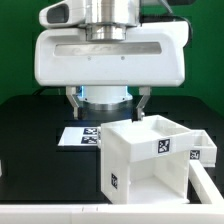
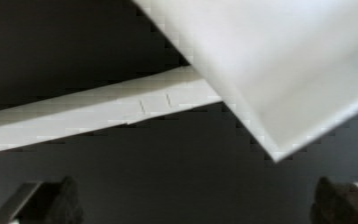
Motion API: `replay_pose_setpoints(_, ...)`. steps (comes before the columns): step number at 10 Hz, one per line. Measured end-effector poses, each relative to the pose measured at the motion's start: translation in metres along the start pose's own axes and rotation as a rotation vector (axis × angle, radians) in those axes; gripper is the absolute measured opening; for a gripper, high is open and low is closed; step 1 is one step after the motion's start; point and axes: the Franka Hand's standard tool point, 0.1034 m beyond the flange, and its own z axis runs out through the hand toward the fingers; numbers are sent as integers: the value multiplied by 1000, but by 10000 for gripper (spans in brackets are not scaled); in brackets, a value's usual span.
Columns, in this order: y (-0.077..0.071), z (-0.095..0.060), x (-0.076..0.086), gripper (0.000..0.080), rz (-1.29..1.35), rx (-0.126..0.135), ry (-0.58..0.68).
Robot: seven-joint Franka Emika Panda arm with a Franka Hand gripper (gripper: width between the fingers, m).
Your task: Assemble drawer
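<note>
The white cube-like casing [image 1: 140,160] stands on the black table at the front right, open side toward the camera, with tags on its walls. The shallow white tray [image 1: 203,150] lies against the casing on the exterior view's right, partly hidden behind the casing. My gripper [image 1: 109,100] hangs open and empty above the table behind the casing, touching nothing. In the wrist view the gripper [image 2: 197,205] shows two dark fingertips [image 2: 43,203] wide apart over black table. A blurred white corner of the casing [image 2: 274,60] fills the space beyond them.
The marker board [image 1: 82,136] lies flat on the table under the gripper, to the exterior view's left of the casing. A white rail [image 1: 50,212] runs along the table's front edge. A long white strip [image 2: 87,112] crosses the wrist view.
</note>
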Motion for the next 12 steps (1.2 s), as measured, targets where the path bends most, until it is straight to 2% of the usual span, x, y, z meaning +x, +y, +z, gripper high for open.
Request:
replay_pose_setpoints(2, 4, -1, 2, 649, -87, -9, 1)
replay_pose_setpoints(4, 2, 5, 1, 649, -342, -58, -23)
replay_pose_setpoints(5, 1, 12, -3, 649, -360, -63, -45)
replay_pose_setpoints(6, 7, 16, -8, 649, -338, -57, -64)
replay_pose_setpoints(7, 14, 19, -22, 649, -326, -41, -162)
replay_pose_setpoints(8, 16, 15, -24, 649, -359, -26, -256)
replay_pose_setpoints(10, 18, 9, -15, 649, -426, -23, -299)
replay_pose_setpoints(12, 5, 16, -22, 649, -383, -24, -295)
